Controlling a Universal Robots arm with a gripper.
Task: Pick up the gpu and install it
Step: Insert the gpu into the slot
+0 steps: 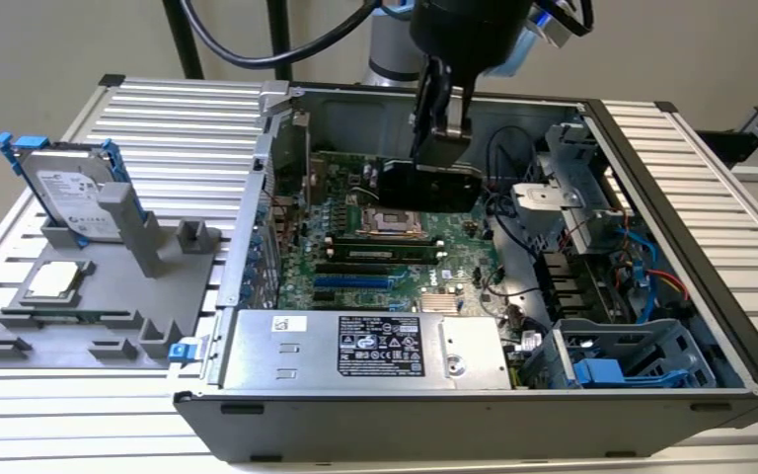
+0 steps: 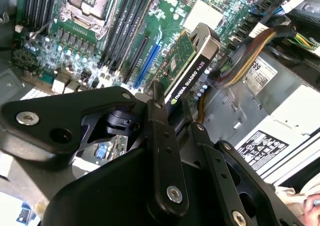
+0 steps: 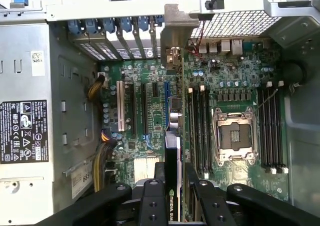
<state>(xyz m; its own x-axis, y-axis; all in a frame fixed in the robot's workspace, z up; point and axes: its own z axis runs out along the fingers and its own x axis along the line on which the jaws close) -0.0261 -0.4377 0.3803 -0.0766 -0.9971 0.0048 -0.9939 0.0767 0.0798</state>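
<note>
So the black end effector (image 2: 172,103) is clamped on the flat green circuit-board gpu with its black cooler block (image 2: 187,65), holding it edge-down over the green motherboard (image 3: 230,80) inside the open grey computer case (image 1: 669,188). In the first wrist view the card (image 3: 172,151) hangs right above the blue expansion slot (image 3: 166,105), pretty much lined up along its length, and I can't tell whether it's touching the slot yet. Pickup looks done to me; we're in the install step, card carried in but not seated. My guess is what's needed is keeping the card square to that slot, with its end meeting the silver bracket opening (image 3: 172,40) at the case's rear wall, then a straight firm push down. Over on the ribbed worktop (image 1: 155,99), the silver hard drive in a blue frame (image 1: 70,188) and the small square silver CPU chip (image 1: 60,281) sit on the grey fixture, well apart from all this.
</note>
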